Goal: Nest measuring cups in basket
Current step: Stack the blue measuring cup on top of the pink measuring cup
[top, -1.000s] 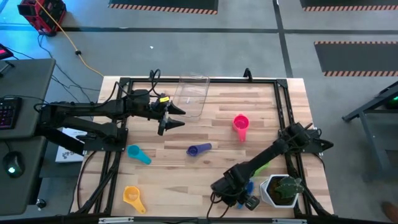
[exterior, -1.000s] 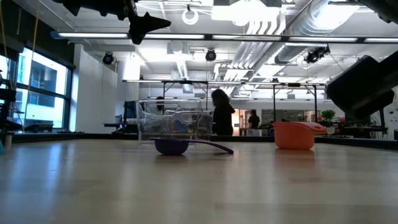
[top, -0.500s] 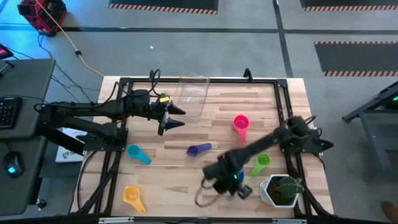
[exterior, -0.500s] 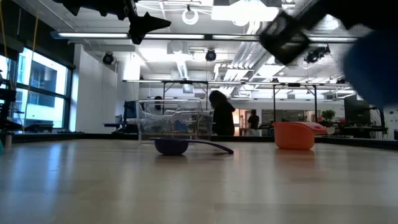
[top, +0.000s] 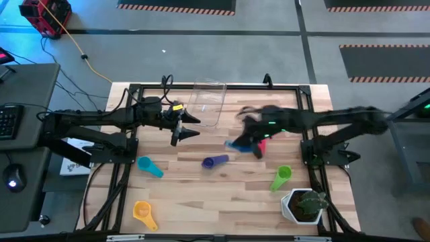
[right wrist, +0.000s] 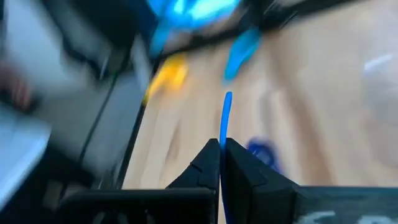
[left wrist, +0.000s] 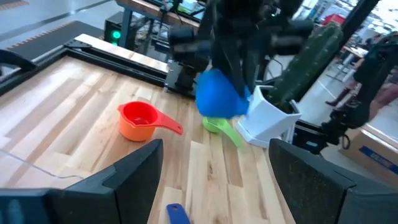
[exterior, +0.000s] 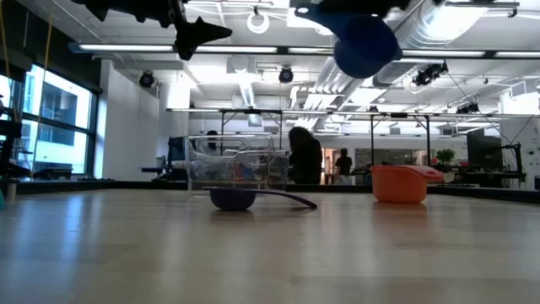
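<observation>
A: What are the arms built like?

B: Both are dark, near black, made of slim jointed segments. The left arm (top: 101, 119) carries black cables along its length and a small yellow marking near the wrist.

A: And the end effectors?

B: The left end effector (top: 190, 126) has two tapered, pointed black fingers (left wrist: 134, 171), broad and flat from the wrist. The right end effector (right wrist: 221, 165) has dark, angular fingers with chamfered edges.

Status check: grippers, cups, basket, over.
Right gripper shut on blue cup, airborne mid-table. Left gripper open, hovering beside basket. Path to basket looks clear.
</observation>
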